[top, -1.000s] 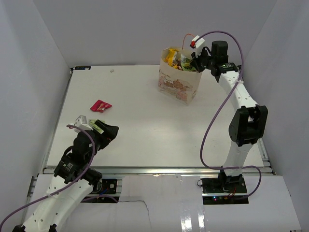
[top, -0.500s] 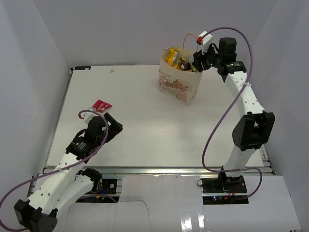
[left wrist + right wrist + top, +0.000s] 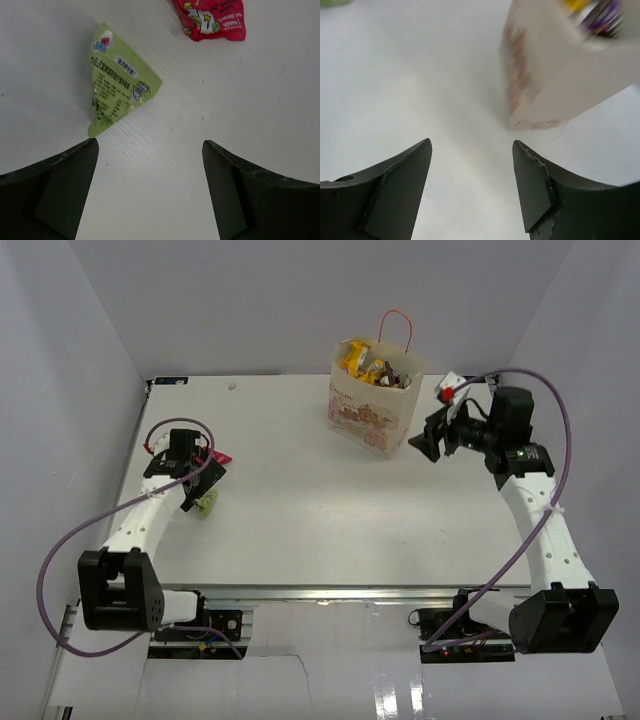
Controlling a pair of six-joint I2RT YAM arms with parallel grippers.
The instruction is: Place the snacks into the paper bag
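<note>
Space on the table fills most of the top view; the paper bag stands upright at upper centre with several snacks already inside. The right gripper hovers just right of the bag, jaws spread and empty; its wrist view is blurred, so details there are uncertain. The left gripper, also spread wide and empty, hangs at the left. In its wrist view the green packet lies flat at upper left, and the red-pink packet at the top edge. I judge the green one comes next: move the jaws up-left until they straddle it, then descend and close across its narrow side.
</note>
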